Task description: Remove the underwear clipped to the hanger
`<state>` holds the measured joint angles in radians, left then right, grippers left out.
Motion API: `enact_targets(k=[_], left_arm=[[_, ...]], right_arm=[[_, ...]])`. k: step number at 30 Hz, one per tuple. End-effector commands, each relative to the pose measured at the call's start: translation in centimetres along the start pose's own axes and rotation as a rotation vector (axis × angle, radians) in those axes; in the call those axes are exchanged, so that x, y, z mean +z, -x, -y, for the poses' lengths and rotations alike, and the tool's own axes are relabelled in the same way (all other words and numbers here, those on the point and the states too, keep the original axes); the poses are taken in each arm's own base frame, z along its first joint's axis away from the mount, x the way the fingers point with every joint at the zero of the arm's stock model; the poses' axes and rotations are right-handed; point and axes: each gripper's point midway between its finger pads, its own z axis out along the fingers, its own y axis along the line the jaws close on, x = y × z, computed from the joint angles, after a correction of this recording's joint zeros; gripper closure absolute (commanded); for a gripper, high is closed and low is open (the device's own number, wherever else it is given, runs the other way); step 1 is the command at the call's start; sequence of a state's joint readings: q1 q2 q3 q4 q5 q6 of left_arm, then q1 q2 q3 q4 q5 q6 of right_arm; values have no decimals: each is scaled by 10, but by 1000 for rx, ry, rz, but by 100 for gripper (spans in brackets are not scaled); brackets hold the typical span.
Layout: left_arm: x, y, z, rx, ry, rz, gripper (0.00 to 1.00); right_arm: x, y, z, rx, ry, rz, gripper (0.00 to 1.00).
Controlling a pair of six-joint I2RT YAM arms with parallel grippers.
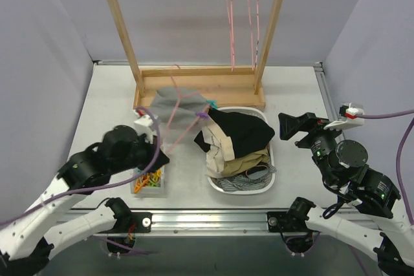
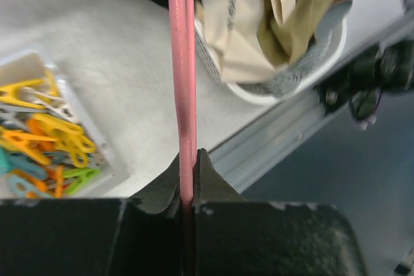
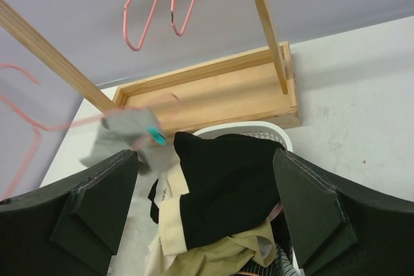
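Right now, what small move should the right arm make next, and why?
Probably ease the open right gripper toward the teal plastic clip on the plain grey garment. The left gripper is shut on the pink wire hanger, to which that garment is clipped, and the right gripper holds nothing.

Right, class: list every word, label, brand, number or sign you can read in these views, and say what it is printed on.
Nothing here is legible.
Dark print along the cream waistband in the white basket: lettering, too blurred to read.
The pink hanger held by the left gripper, and the wooden rack: no markings visible.
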<state>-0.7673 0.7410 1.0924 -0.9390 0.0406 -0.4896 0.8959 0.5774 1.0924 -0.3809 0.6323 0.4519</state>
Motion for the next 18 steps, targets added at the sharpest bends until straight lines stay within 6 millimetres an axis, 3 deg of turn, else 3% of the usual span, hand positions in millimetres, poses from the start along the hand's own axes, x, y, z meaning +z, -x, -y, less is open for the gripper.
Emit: enact_targets(k=[1,4,5,6,8,11,18], left_arm=[[27,-6,54,3,-160,16,98],[43,-39,114,146,-216,-31,97],[52,-40,140,186,-220,-40,98],[49,-50,158,244,-230,-40,98],[56,-49,180,260,-230,-45,97],[59,-43,183,246,-241,-12,98],[59,-37,153,226,-157,21,98]], right_arm=[[0,3,7,9,-32,21,12],[0,1,9,1,-42,19,12],[0,1,10,2,-43,19,12],[0,0,10,2,-44,17,12],[0,-2,10,0,-46,14,11],[-1,-2,11,0,-44,14,11],[-1,-3,14,-5,-58,16,11]])
